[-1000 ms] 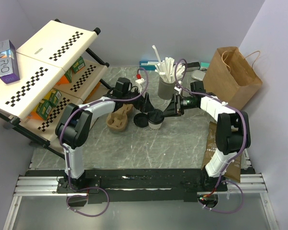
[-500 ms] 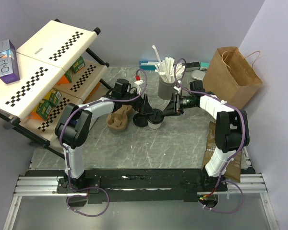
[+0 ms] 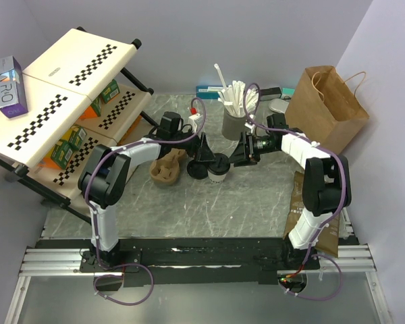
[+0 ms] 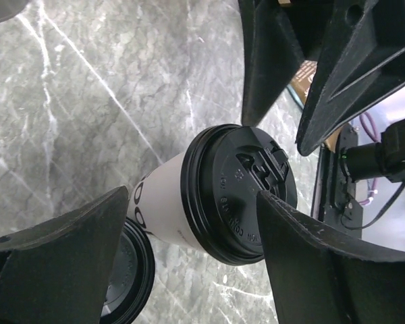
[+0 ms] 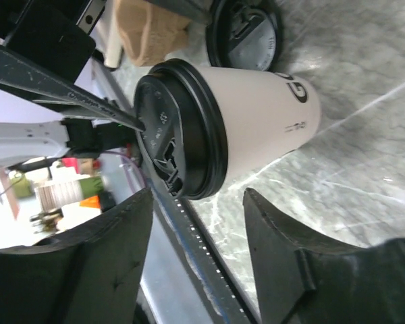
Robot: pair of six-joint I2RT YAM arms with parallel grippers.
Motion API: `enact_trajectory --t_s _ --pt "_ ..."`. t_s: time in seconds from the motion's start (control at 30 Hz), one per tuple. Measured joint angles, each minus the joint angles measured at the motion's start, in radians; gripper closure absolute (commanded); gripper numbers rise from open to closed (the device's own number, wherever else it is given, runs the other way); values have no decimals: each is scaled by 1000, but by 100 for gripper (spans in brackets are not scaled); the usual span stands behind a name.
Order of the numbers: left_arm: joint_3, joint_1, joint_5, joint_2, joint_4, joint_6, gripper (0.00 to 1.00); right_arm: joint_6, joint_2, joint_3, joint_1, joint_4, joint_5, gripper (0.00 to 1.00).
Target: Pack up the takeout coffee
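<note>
Both arms crowd the middle of the table [image 3: 189, 202]. The white paper cup [image 3: 218, 177] stands upright there, with its black lid [image 4: 239, 192] seated on top. The left gripper [image 4: 192, 197] has its jaws apart, one finger over the top of the lid, the other lower down beside the cup (contact, I can't call). The right gripper [image 5: 197, 196] faces the cup from the other side, jaws spread too, nothing clamped. A spare lid [image 3: 198, 170] lies just beside the cup, and the brown pulp carrier [image 3: 166, 169] sits further left.
</note>
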Motion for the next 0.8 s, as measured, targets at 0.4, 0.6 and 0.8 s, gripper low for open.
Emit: enact_trajectory --t_s 0.4,0.6,0.8 --pt "0 0 51 26 55 -61 28 -26 14 24 40 6 10 36" --pt "-6 0 72 28 74 -82 37 -19 60 60 51 23 -5 39" --pt "-42 0 96 29 138 -152 41 -18 90 67 51 11 -7 40"
